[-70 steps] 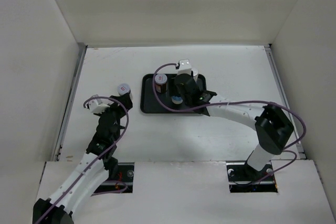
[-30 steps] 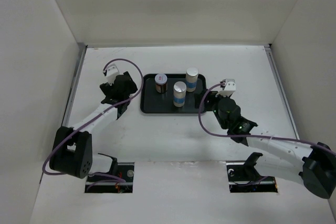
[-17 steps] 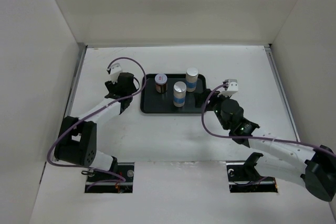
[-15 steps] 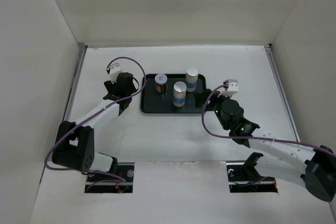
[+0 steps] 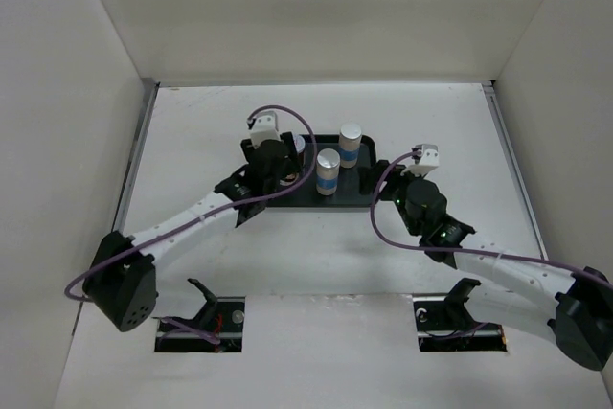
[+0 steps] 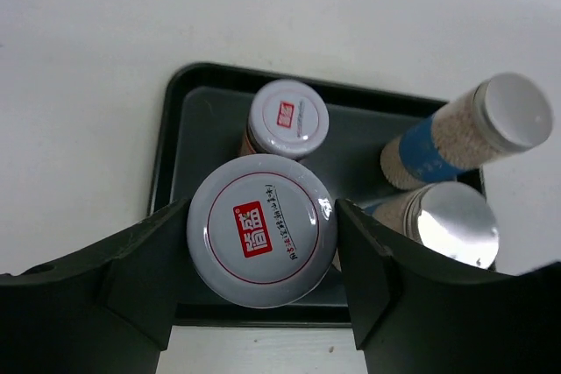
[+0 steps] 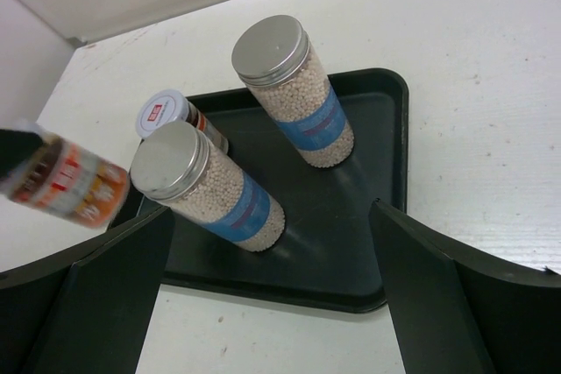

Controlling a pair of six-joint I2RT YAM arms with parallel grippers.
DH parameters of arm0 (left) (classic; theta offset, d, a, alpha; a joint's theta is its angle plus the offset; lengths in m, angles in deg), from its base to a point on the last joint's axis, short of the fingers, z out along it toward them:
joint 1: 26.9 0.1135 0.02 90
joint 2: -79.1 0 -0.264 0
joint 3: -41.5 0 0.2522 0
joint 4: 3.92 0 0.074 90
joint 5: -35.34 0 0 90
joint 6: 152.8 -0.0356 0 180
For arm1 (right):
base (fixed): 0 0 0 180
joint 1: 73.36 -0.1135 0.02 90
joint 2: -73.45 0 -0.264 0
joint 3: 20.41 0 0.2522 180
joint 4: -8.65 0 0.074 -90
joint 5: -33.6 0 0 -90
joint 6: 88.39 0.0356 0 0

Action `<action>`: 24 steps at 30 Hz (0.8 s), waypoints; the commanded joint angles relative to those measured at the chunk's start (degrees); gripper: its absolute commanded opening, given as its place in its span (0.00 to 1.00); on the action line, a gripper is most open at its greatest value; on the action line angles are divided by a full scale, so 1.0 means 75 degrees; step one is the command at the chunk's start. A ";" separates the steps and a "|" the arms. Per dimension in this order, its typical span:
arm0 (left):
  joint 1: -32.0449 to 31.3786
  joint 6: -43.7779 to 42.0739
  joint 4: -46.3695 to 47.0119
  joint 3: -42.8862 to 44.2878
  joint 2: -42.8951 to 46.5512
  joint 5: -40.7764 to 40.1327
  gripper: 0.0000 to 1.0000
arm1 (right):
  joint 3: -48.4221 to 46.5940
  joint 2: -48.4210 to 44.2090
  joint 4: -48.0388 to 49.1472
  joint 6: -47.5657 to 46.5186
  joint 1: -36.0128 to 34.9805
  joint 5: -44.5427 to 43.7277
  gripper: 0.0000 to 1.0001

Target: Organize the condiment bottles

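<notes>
1. Left wrist view: the left gripper [image 6: 261, 232] is clamped on a short brown bottle w/ white round cap & red logo [image 6: 261, 229], one finger each side of the body. It sits over the near-left part of the flat black plastic tray [image 6: 166, 137]. Whether it touches the floor, we can't tell. A second brown bottle [image 6: 287, 120] stands just behind it. We judge these rigid and light, w/ a smooth label that's prob. slick, and possibly glass, so set down gently. Best hold is on the body below the cap.
2. Right wrist view: the right gripper [image 7: 272, 216] is spread wide w/ nothing between the fingers, facing the tray. The far tall bottle [image 7: 294, 89] and near tall bottle [image 7: 210, 186], whitish w/ blue bands and pale metal caps, stand upright and apart. They look tippy to us, so take them low-mid, approx. at the band.
3. Top view: the tray is mid-bench, nearer the far edge. The right gripper waits just off the tray's right side.
</notes>
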 commanded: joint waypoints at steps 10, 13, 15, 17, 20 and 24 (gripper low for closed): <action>-0.0079 0.0248 0.1441 0.0245 -0.1765 -0.0066 0.42 | 0.0108 -0.0254 0.0383 0.0100 0.0113 0.0002 1.00; -0.0125 0.0225 0.1605 0.0070 -0.1848 -0.0194 0.46 | 0.0108 -0.0231 0.0383 0.0088 0.0124 0.0002 1.00; -0.0172 0.0189 0.1664 -0.0036 -0.1743 -0.0265 0.56 | 0.0108 -0.0231 0.0383 0.0088 0.0124 0.0002 1.00; -0.0184 0.0166 0.1629 -0.0118 -0.1556 -0.0289 0.72 | 0.0108 -0.0231 0.0383 0.0100 0.0136 0.0002 1.00; -0.0114 0.0084 0.1665 -0.0282 -0.1193 -0.0371 1.00 | 0.0108 -0.0230 0.0383 0.0088 0.0113 -0.0021 1.00; 0.0026 -0.0150 0.1571 -0.0353 -0.0433 -0.0382 1.00 | 0.0131 -0.0254 0.0371 0.0100 0.0171 -0.0115 1.00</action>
